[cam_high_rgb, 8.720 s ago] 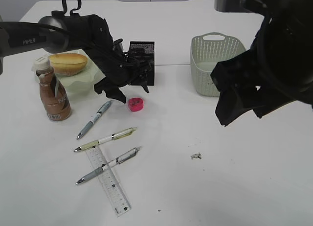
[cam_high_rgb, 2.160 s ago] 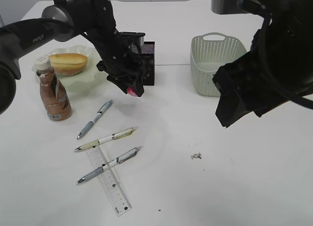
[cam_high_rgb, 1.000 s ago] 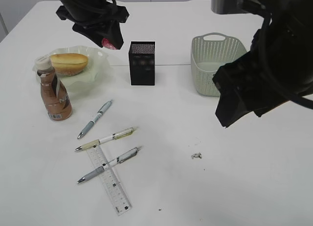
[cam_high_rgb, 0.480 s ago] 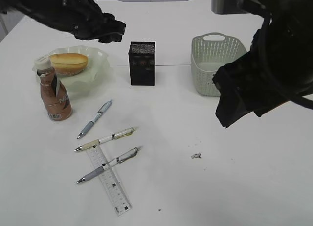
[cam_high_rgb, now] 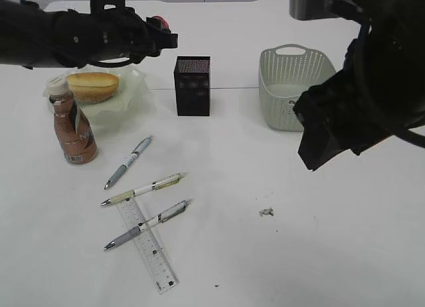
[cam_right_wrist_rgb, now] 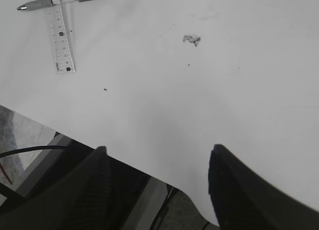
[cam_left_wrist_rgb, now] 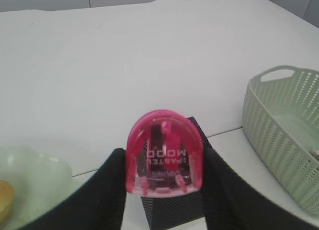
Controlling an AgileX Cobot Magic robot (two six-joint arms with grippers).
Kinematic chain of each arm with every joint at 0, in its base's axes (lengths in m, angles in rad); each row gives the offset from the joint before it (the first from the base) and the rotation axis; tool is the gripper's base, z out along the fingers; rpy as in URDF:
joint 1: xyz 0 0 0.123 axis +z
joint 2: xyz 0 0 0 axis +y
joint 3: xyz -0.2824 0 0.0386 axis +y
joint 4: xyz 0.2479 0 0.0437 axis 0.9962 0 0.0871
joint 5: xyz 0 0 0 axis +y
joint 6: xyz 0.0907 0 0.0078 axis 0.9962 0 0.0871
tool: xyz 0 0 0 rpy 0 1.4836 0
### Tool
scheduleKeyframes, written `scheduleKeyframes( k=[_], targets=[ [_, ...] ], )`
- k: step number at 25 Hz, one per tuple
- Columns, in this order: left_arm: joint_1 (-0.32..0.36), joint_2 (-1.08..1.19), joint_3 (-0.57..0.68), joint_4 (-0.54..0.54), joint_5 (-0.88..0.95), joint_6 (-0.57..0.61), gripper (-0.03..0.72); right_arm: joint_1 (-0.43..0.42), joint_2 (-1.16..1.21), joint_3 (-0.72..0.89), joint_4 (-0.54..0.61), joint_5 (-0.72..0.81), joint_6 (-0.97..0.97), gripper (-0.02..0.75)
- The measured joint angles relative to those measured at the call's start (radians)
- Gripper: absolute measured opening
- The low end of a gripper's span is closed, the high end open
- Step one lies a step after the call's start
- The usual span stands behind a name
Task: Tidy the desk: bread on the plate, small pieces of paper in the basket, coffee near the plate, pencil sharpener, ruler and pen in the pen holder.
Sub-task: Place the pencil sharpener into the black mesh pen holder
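Observation:
My left gripper is shut on the pink pencil sharpener, held in the air up and to the left of the black pen holder. In the left wrist view the pen holder shows just behind the sharpener. The bread lies on the pale green plate, with the coffee bottle beside it. Three pens and the ruler lie at the front left. A paper scrap lies mid-table. My right gripper hangs open over the table's edge.
The pale green basket stands at the back right, right of the pen holder. The dark right arm fills the right side of the exterior view. The ruler and scrap show in the right wrist view.
The left gripper has turned from pointing down to level and carried the sharpener well up. The right arm has not moved.

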Motion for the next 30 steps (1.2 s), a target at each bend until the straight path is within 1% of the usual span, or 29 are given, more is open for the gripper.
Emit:
scheduleKeyframes(
  k=[3, 7, 16, 26, 30],
  targets=[
    [-0.013, 0.034, -0.014, -0.001, -0.039, 0.000, 0.316, 0.000, 0.000, 0.000, -0.013, 0.000, 0.000, 0.457],
    [-0.030, 0.092, -0.091, -0.001, -0.041, 0.000, 0.316, 0.000, 0.000, 0.000, -0.018, 0.000, 0.000, 0.458],
    [-0.030, 0.219, -0.251, -0.001, -0.038, 0.000, 0.316, 0.000, 0.000, 0.000, -0.021, 0.000, 0.000, 0.457],
    [-0.030, 0.327, -0.365, -0.001, -0.028, 0.000, 0.316, 0.000, 0.000, 0.000, -0.021, 0.000, 0.000, 0.458],
    [-0.030, 0.354, -0.387, -0.001, -0.024, 0.000, 0.316, 0.000, 0.000, 0.000, -0.021, 0.000, 0.000, 0.457]
  ],
)
